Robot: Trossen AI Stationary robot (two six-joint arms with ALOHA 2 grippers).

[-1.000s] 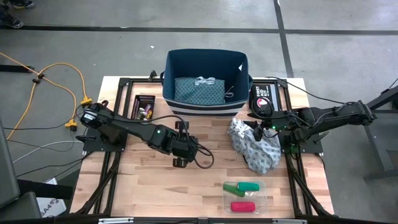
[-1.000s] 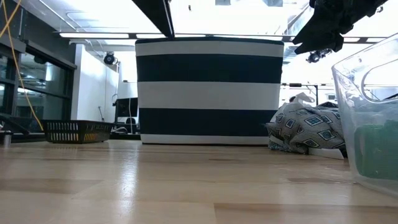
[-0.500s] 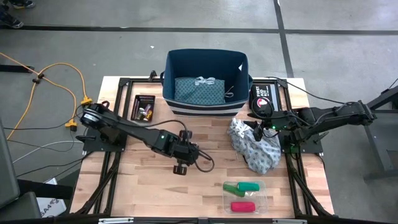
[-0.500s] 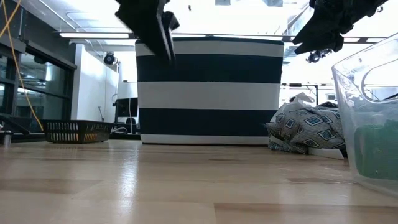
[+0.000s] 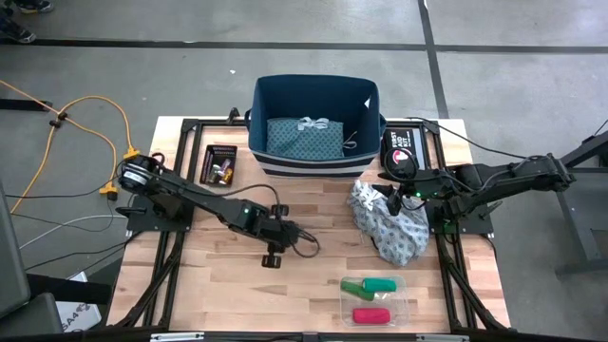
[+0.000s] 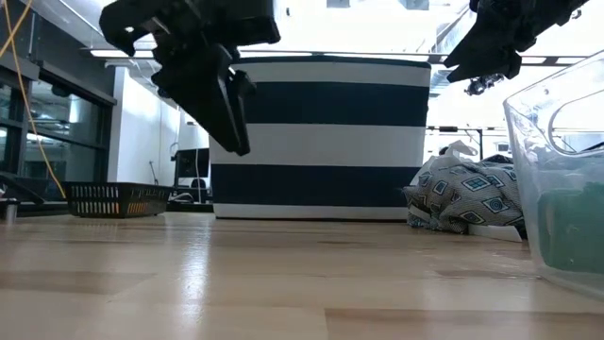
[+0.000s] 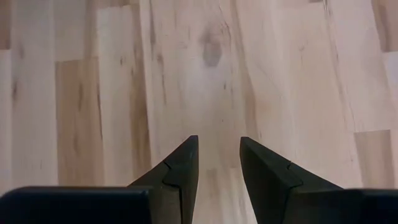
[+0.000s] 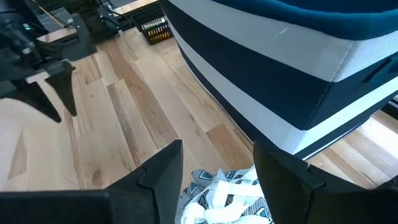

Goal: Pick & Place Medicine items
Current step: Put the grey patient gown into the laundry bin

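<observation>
Near front edge, clear tray (image 5: 403,296) holding green tubes (image 5: 370,284), red-pink tube (image 5: 370,315)

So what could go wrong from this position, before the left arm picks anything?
1. The left gripper has open, empty jaws over bare table, apart from the clear tray holding the green tubes and the red-pink tube. Reaching in, a finger might catch the tray wall and push it.
2. The right gripper hangs open above the grey patterned cloth; lowering could snag it.
</observation>
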